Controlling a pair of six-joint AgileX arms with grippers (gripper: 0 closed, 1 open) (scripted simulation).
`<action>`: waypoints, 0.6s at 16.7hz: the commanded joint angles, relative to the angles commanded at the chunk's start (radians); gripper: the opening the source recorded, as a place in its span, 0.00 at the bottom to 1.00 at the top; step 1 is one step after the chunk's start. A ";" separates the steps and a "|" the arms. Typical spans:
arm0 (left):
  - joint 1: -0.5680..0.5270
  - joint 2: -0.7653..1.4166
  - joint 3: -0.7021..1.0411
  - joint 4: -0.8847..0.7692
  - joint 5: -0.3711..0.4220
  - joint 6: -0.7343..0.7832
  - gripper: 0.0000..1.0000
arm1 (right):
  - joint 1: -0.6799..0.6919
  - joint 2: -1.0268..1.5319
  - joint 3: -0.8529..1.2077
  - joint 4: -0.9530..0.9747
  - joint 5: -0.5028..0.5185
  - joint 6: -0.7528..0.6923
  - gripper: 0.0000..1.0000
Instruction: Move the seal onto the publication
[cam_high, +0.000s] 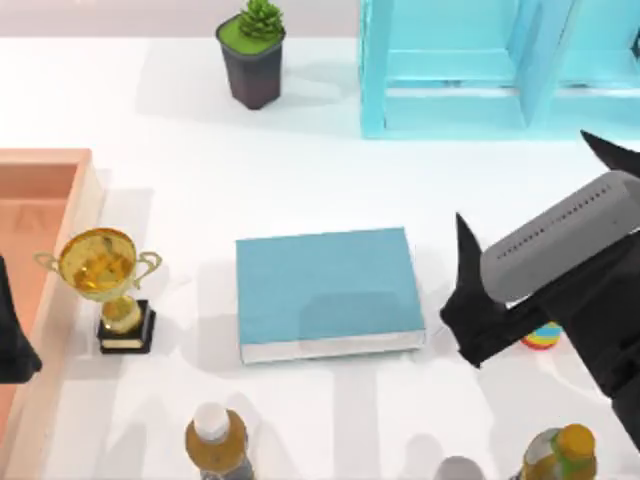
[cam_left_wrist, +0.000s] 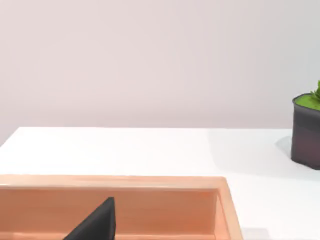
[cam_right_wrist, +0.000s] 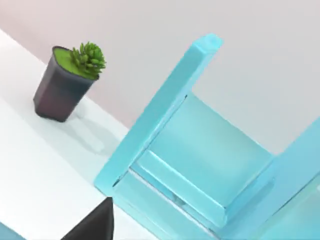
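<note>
Top view: the publication (cam_high: 325, 290), a flat rectangular hardcover with a smooth matte teal cover and a white band of page edges along its near side, lies at the table's centre. The right gripper (cam_high: 462, 300), black and angular with pointed fingers, hangs just beside the book's right edge; whether its fingers are spread or pressed together cannot be told. The seal cannot be made out. A glossy gold trophy (cam_high: 105, 285) on a black base stands left of the book, beside a pale wooden tray (cam_high: 85, 200). A dark faceted plant pot (cam_high: 252, 55) and a light-blue shelf unit (cam_high: 450, 65) stand at the rear. The left arm sits parked at the left edge, over the tray.
</note>
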 joint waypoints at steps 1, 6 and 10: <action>0.000 0.000 0.000 0.000 0.000 0.000 1.00 | -0.091 -0.105 -0.036 -0.040 -0.050 0.058 1.00; 0.000 0.000 0.000 0.000 0.000 0.000 1.00 | -0.574 -0.609 -0.233 -0.236 -0.350 0.325 1.00; 0.000 0.000 0.000 0.000 0.000 0.000 1.00 | -0.855 -0.870 -0.364 -0.354 -0.586 0.451 1.00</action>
